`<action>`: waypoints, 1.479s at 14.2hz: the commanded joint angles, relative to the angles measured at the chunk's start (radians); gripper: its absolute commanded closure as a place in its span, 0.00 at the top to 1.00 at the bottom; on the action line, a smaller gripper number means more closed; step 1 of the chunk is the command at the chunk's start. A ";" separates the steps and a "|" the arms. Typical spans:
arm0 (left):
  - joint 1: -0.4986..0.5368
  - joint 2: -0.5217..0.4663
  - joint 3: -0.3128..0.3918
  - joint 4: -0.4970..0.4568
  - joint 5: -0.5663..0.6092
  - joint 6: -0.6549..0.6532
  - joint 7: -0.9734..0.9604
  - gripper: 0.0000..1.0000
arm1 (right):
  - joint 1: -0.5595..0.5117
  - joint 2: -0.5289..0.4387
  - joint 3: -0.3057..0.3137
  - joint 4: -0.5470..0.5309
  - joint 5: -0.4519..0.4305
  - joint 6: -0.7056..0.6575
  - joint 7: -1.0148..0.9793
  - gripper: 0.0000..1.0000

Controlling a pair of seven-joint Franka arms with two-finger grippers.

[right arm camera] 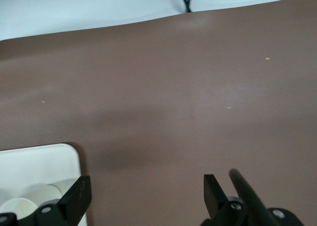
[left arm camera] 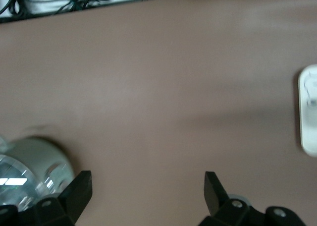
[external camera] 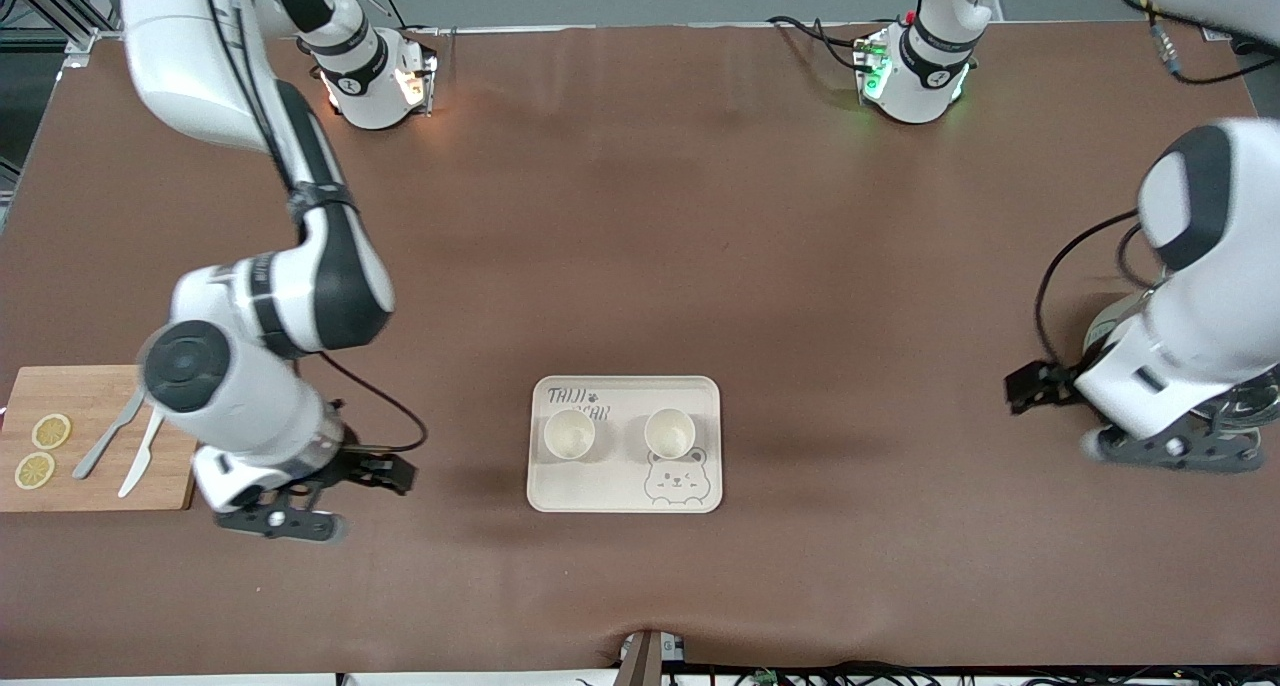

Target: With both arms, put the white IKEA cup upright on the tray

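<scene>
Two white cups stand upright, mouths open to the ceiling, side by side on the cream tray [external camera: 700, 396]. One cup [external camera: 569, 433] is toward the right arm's end, partly covering the grey "TAIJI BEAR" lettering; the other cup [external camera: 669, 431] sits just above the winking bear drawing (its rim seems to touch the bear's ears). The rounded-corner tray lies flat on the brown table [external camera: 640, 216].

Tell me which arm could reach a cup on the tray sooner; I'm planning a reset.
Right. The right tool hangs open close beside the tray, and its wrist view shows the cups. The left tool, also open, is clearly farther off.
</scene>
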 commanded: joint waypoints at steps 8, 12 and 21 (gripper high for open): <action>0.080 -0.457 -0.090 -0.334 -0.019 -0.217 0.026 1.00 | -0.223 -0.239 0.021 -0.129 0.060 -0.161 -0.257 1.00; 0.082 -0.451 -0.081 -0.307 -0.028 -0.225 0.091 1.00 | -0.250 -0.354 0.020 -0.183 0.068 -0.233 -0.271 1.00; 0.099 -0.453 -0.075 -0.296 -0.023 -0.270 0.112 1.00 | -0.248 -0.608 0.015 -0.460 0.028 -0.177 -0.274 1.00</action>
